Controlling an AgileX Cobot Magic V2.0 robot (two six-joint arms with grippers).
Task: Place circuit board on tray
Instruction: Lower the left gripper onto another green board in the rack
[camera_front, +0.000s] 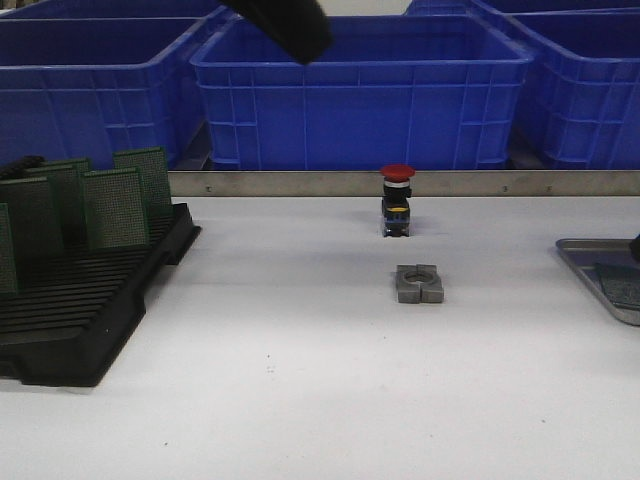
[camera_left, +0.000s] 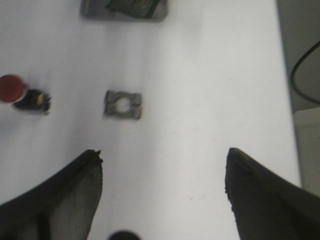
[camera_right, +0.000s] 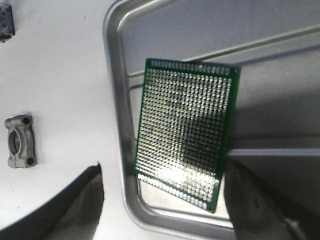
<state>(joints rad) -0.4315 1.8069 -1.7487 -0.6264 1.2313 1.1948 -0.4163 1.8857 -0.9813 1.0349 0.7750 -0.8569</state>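
- Right wrist view gives me the clearest record: the circuit board (camera_right: 186, 134), green with a dense grid of silvery pads, lies flat inside the tray (camera_right: 116, 90), close to one rounded corner and a little askew to the rim.
- The right gripper (camera_right: 162, 200) has its two dark fingers (camera_right: 75, 205) spread wide, one to either side of the board's near end; I see no contact between the fingers and the board.
- In the same view a small grey metal clamp block (camera_right: 20, 141) lies on the white table (camera_right: 55, 75) beside the tray, apart from it.
- From the front camera I see only part of the tray, cut off at the right edge of the table, with the board as a dull green patch on it.
- At table centre the clamp block lies just in front of a red-capped push button (camera_front: 397, 200), the two not touching.
- On the left a black slotted rack (camera_front: 90, 290) holds several more green boards (camera_front: 115, 205) standing upright.
- Blue plastic bins (camera_front: 360, 95) line the back beyond the table edge.
- The left gripper (camera_left: 162, 200) hangs above bare table with its fingers wide apart, holding nothing; clamp block and button lie beyond it.
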